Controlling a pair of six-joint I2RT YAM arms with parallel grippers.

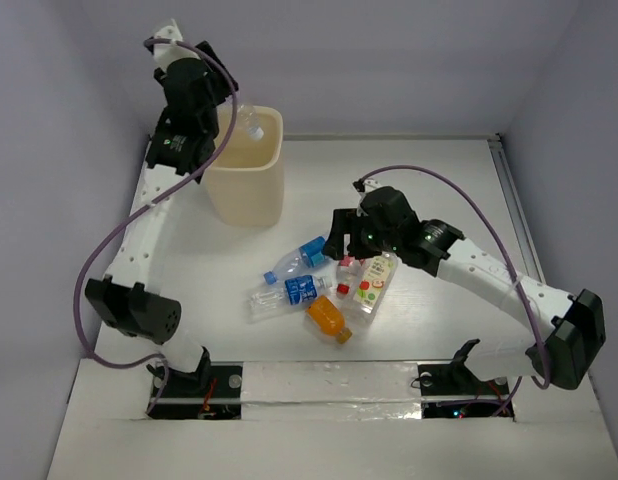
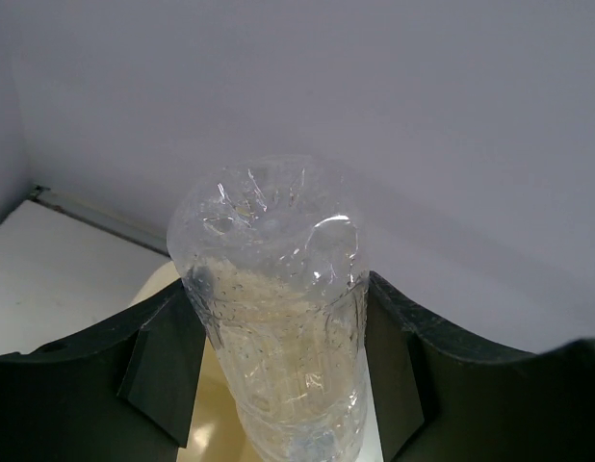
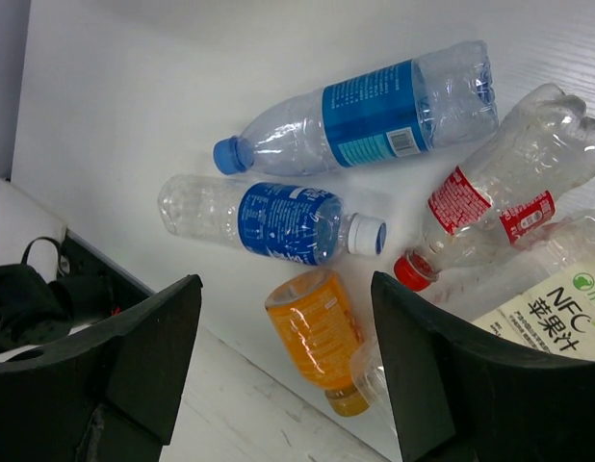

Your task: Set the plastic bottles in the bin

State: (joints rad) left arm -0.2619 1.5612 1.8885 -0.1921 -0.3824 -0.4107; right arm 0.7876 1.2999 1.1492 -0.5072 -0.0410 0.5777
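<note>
Clear bottle pinched between left jaws, over bin.

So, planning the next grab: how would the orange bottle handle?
The orange bottle lies on its side, so a nudge would probably roll it. It seems empty, so it is likely lighter and softer than a filled one.
</note>
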